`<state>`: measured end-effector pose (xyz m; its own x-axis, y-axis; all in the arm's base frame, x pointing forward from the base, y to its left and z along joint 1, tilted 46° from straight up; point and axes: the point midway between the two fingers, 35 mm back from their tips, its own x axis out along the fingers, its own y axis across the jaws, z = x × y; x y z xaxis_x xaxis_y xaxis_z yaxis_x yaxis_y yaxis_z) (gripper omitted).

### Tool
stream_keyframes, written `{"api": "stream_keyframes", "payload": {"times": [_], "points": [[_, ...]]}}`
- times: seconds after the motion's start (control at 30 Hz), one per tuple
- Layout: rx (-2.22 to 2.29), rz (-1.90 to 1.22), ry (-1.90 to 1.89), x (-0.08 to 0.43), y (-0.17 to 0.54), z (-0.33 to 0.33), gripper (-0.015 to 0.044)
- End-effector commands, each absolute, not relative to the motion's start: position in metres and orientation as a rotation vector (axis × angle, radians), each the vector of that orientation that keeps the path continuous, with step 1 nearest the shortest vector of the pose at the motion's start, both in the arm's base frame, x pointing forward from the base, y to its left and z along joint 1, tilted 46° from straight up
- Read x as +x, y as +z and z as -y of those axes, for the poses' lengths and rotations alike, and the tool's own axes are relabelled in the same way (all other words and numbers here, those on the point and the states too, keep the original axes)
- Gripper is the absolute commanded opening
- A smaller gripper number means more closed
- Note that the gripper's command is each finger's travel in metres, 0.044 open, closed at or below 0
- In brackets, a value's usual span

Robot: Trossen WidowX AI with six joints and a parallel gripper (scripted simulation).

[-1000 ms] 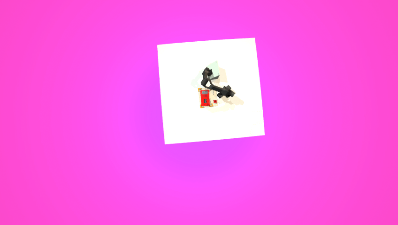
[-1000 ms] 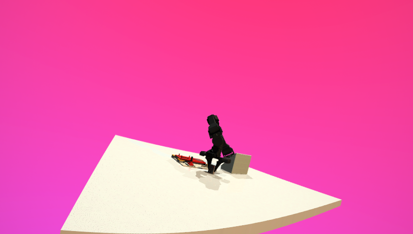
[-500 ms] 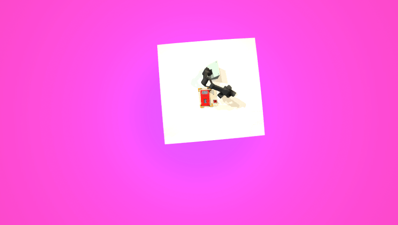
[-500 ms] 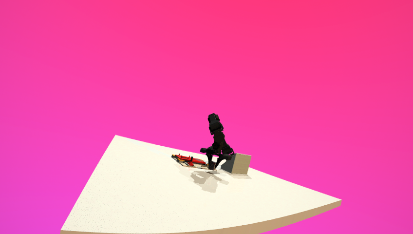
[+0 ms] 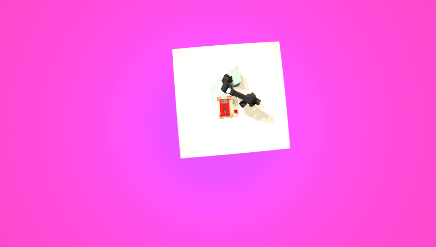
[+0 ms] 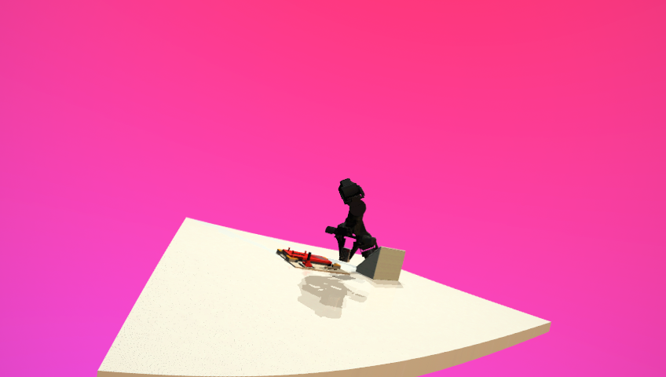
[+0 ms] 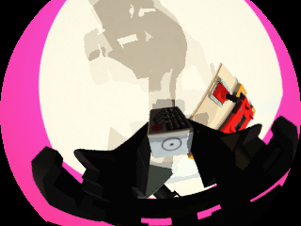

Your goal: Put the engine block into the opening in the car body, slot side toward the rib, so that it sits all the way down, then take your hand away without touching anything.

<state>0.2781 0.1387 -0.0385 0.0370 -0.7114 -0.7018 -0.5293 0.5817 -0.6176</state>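
My gripper (image 6: 345,254) (image 7: 166,122) is shut on the engine block (image 6: 345,252) (image 7: 170,143), a small dark box with a light grey side that bears a ring mark. The block is held above the table, beside the car's board; its shadow lies apart below it. Its top shows dark ribbed detail and a red spot in the wrist view. The red car body (image 5: 222,107) (image 6: 321,259) (image 7: 245,107) lies flat on the board, left of the gripper in the top view. A dark opening (image 5: 224,110) shows in it. The rib and the block's slot cannot be made out.
The pale board (image 7: 212,107) has orange corner pieces and a small red part (image 5: 235,111) (image 6: 307,262) (image 7: 220,93) beside the car body. A wedge-shaped box (image 5: 235,75) (image 6: 390,264) stands near the arm's base. The white table (image 5: 201,134) (image 6: 210,317) has open edges.
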Motion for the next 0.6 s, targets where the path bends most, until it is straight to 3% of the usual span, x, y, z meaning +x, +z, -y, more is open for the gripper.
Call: {"api": "stream_keyframes", "payload": {"times": [0.0,0.57], "points": [[-1.050,-1.617,-0.188,0.278,-0.029,-0.150,0.0000],[-1.052,-1.620,-0.192,0.269,0.011,-0.184,0.0000]]}}
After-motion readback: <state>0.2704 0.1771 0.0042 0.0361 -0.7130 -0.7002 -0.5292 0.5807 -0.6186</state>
